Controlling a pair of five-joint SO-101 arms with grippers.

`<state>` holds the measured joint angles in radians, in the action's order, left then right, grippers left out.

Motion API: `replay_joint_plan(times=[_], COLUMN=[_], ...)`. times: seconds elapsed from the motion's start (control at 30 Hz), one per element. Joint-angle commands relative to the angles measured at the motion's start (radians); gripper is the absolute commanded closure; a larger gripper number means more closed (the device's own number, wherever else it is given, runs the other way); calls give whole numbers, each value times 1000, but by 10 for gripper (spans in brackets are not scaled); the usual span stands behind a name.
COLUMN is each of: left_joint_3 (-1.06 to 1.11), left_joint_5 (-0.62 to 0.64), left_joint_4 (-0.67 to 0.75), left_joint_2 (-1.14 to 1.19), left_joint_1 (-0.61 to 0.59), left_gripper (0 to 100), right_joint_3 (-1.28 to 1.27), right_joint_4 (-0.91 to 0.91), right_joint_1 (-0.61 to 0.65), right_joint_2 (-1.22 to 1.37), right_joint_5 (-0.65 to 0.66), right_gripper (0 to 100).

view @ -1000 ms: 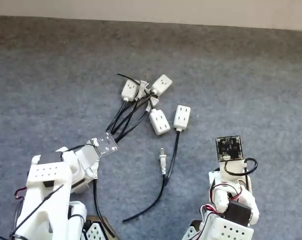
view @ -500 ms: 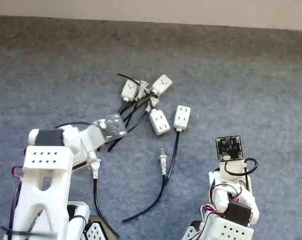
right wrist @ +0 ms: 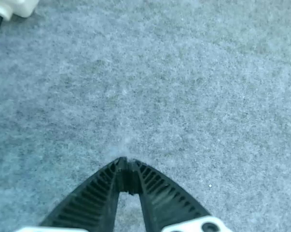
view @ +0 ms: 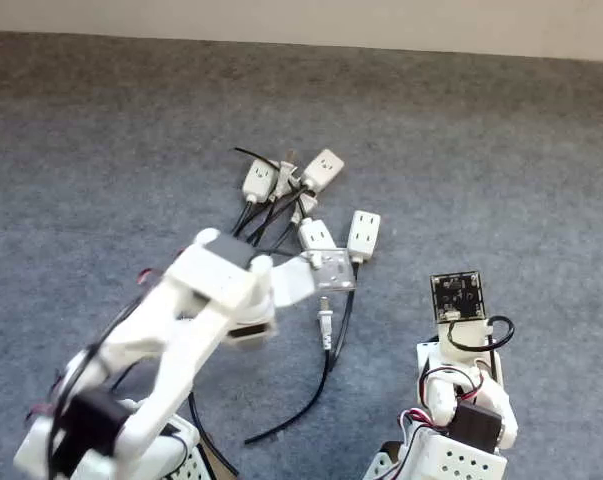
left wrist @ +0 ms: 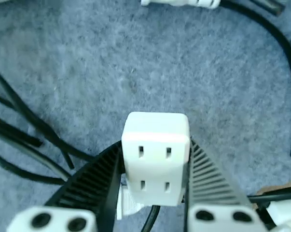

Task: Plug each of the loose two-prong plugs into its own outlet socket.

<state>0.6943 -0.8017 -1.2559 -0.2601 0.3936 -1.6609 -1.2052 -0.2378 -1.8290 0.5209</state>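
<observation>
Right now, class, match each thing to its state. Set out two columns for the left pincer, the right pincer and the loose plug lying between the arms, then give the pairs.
Things:
1. left pincer
2. right pincer
3. loose plug

States:
A. shut, over bare carpet
B. lying unplugged on the carpet
C. closed on a white socket block

Pairs: 1-C; 2-A; 3-B

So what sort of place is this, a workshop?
Probably a robot test bench rather than a home: two small white arms stand side by side at a grey felt-covered table, with loose sockets and black cords laid out for them.
</observation>
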Motion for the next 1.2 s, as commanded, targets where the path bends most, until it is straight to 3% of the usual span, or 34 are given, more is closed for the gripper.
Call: replay_joint_plan(times=[0.0, 0.2, 0.4, 0.73, 1.07, 1.17], left_joint_3=[-117, -119, -104, -239, -404, -455], left_joint_5=[28, 29, 77, 78, 80, 161], left_joint_4=[34, 38, 55, 48, -54, -58], left_joint_2=[186, 283, 291, 291, 291, 291], left_joint_1=[13, -7, -18, -18, -15, -42], left_gripper=[992, 968, 727, 763, 765, 765], right_joint_3=[-150, -150, -150, -150, -150, -150], right_joint_4=[-2, -2, -2, -1, 1, 1], right_joint_1=[-8, -8, -8, -8, -8, -8], right_joint_2=[-7, -7, -7, -7, -7, -7], right_joint_5=[25, 25, 25, 23, 23, 23], right_gripper=[992, 992, 992, 992, 992, 992])
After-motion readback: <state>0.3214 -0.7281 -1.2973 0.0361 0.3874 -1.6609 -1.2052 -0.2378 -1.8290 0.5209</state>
